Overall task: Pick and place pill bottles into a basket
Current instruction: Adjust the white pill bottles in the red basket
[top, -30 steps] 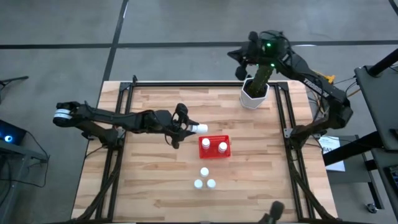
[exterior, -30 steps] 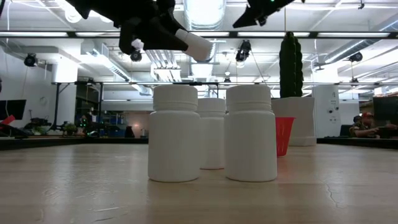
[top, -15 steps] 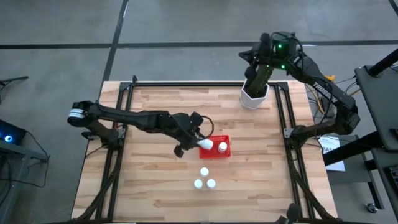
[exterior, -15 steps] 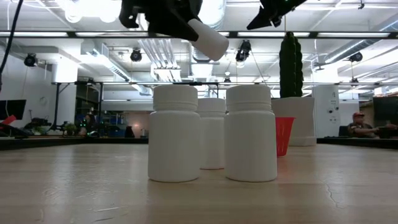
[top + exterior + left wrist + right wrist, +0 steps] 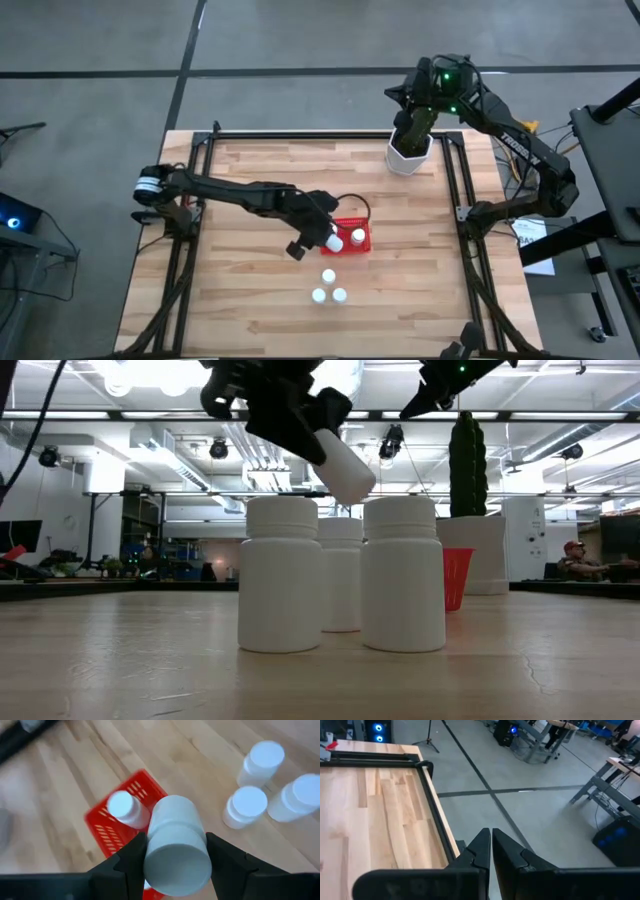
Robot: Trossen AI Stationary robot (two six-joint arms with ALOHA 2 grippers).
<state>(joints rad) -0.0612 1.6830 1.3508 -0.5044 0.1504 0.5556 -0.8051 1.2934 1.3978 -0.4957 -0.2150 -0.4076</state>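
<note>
My left gripper is shut on a small white pill bottle above the left part of the red basket. Two white bottles stand in the basket; the held bottle and gripper hide most of one. Three more bottles stand on their bases in a tight group on the table just near of the basket; they fill the front of the low view. My right gripper is shut and empty, high above the white cactus pot at the far right. My left gripper pinches the bottle's round side wall between its two fingers, one on each side. The fingers slant down from the table's left. The bottle is lifted clear and tilted, its free end pointing down and to the right over the basket.
A tall green cactus in the white pot stands at the table's far right. A black metal frame runs along the table's left and right sides. Bare wood lies to the left and right of the bottle group.
My left gripper has carried the bottle toward the table's right and near edges, from left of the basket to above its left part, and has gone down. The bottle has tipped, so its free end now points downward.
</note>
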